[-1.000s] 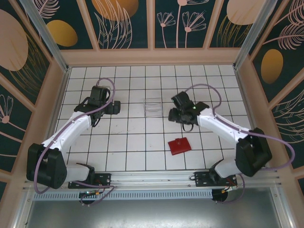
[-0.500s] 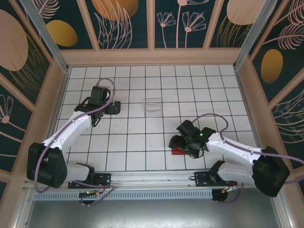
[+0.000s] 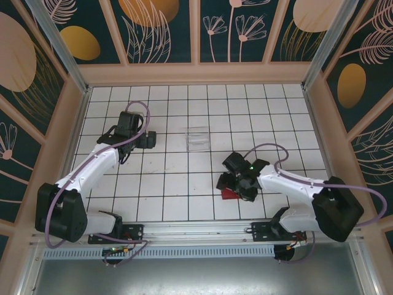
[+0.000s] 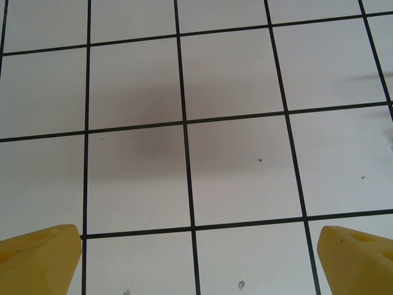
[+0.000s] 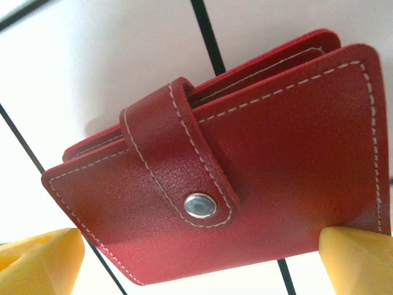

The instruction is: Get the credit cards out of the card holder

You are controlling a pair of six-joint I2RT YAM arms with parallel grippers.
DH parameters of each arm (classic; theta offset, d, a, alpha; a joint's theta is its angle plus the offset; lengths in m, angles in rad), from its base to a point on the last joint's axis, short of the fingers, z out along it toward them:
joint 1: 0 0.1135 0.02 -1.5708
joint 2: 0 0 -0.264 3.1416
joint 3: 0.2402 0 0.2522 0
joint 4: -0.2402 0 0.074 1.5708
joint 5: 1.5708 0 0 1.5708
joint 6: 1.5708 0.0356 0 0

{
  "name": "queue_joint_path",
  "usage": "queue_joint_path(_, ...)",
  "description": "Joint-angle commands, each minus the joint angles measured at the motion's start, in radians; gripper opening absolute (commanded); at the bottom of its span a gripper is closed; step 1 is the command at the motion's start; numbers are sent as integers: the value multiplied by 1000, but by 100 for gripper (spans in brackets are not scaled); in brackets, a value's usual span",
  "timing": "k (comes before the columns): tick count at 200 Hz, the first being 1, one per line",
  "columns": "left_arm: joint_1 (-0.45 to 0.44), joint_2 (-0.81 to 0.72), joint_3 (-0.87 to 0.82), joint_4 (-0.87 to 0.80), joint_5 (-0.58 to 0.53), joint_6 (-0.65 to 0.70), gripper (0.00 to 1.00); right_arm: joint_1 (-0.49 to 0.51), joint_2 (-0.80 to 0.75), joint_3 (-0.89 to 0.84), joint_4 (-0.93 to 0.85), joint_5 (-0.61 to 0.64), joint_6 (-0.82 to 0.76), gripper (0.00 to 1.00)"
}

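1. Closest to the bases, the right gripper (image 3: 233,186) hangs low over the wallet (image 3: 228,194). The wallet lies flat on the table (image 3: 172,203), right of centre and near the front edge.
2. From its wrist, the jaws stand wide open with one yellow fingertip (image 5: 38,258) on each side of the wallet. That looks like lining up to pinch or pin it. I cannot tell whether either tip touches the leather.
3. The wallet is folded shut. Its tab (image 5: 161,132) wraps over the edge and is pressed down on a silver snap (image 5: 200,205). No cards show, so I take them to be inside, which leaves the task barely begun.
4. I'd guess the snap has to come undone first. One gripper would likely need to hold the wallet down while the other lifts the tab, or the whole thing may simply slide on the smooth tiles.
5. Further back on the left, the left gripper (image 3: 145,140) hovers over bare tiles, well apart from the wallet. Its jaws are spread wide with nothing between them, so it seems parked out of the way until needed.
6. Beyond both, near the middle, sits a small clear box (image 3: 198,139), perhaps where the cards will go.
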Motion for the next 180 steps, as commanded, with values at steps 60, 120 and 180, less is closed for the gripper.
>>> queue_joint_path(60, 0, 2, -29, 63, -4, 20, 99, -29, 177, 214, 9, 172, -225, 99)
queue_joint_path(120, -1, -2, -71, 154, -22, 44, 99, -142, 73, 222, -86, 87, 30, 99)
queue_joint_path(180, -1, -45, -60, 130, 51, 33, 98, -251, 138, 260, -207, 18, 508, 99)
